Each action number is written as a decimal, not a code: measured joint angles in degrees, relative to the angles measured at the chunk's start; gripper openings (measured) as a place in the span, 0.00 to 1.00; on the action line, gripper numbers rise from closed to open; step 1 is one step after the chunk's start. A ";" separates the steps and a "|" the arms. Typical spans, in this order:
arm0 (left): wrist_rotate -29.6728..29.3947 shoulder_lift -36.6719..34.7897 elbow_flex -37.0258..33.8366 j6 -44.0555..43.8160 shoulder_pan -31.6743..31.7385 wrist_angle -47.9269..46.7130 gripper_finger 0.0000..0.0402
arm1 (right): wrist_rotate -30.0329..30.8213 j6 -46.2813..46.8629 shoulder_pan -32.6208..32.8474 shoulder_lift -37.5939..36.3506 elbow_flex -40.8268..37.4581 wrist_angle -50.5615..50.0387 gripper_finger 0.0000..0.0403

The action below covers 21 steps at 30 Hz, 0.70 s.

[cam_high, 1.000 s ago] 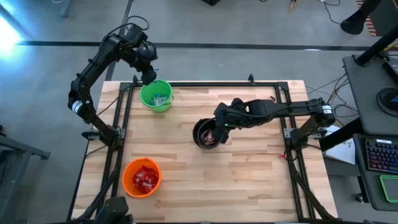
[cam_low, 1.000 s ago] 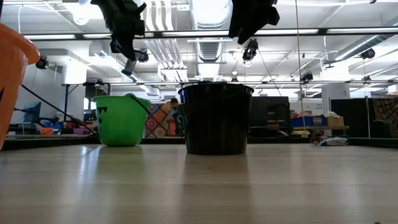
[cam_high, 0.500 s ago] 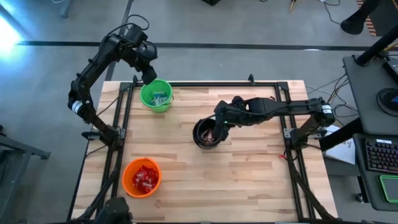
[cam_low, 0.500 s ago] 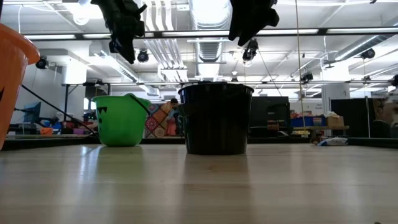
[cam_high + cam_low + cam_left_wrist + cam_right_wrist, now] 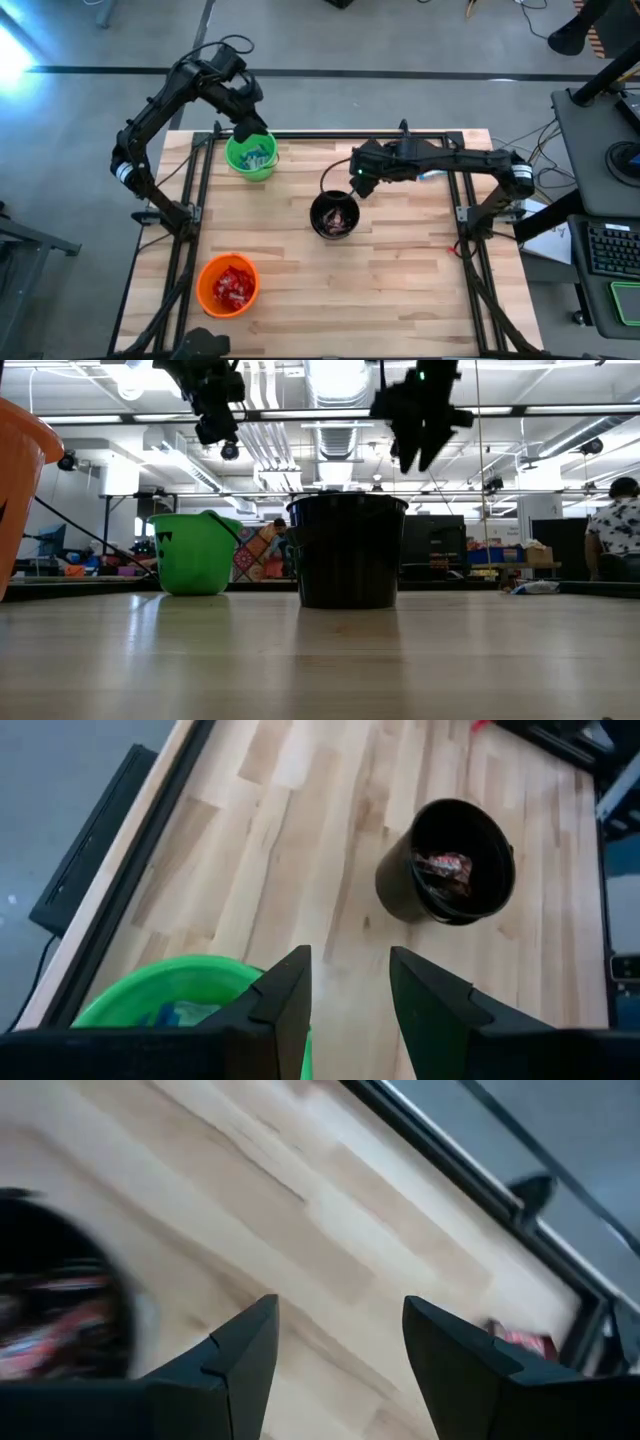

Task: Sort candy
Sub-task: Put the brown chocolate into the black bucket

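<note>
Three cups stand on the wooden table. The green cup (image 5: 250, 157) at the far left holds blue-and-white candy (image 5: 170, 1015). The black cup (image 5: 334, 215) in the middle holds dark candy (image 5: 443, 870). The orange cup (image 5: 228, 285) at the near left holds red candy (image 5: 233, 288). My left gripper (image 5: 348, 960) hangs open above the green cup's far rim, nothing between its fingers. My right gripper (image 5: 340, 1310) is open and empty, above bare table just beyond the black cup's far right side. A red-wrapped piece (image 5: 520, 1340) lies by the table's far right corner.
A black metal frame (image 5: 350, 134) runs along the table's far edge and down both sides. Bare wood (image 5: 400, 290) lies to the right of and nearer than the black cup. A person (image 5: 615, 550) shows far off in the room beyond the table.
A small pale piece that hung at my left gripper's tips above the green cup is gone from them; the gripper has shifted a little toward the table's right. My right gripper has left the black cup's mouth, going toward the far edge and a little down, and turning as it goes.
</note>
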 joint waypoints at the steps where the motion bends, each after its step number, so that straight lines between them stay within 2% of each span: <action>1: -0.02 0.00 -0.07 0.45 -0.37 -0.01 0.30 | -0.27 0.19 -1.11 0.04 -0.99 0.03 0.50; 9: -0.26 0.01 -0.18 2.49 -0.88 -0.02 0.30 | -1.02 7.44 -10.92 0.05 -7.79 -2.00 0.50; 16: -0.27 0.02 -0.18 2.78 -0.89 -0.02 0.30 | -2.34 14.31 -18.87 0.04 -9.43 -1.14 0.50; 21: -0.39 0.02 -0.18 3.54 -0.89 -0.02 0.30 | -6.71 17.64 -24.57 0.04 -11.31 -0.86 0.50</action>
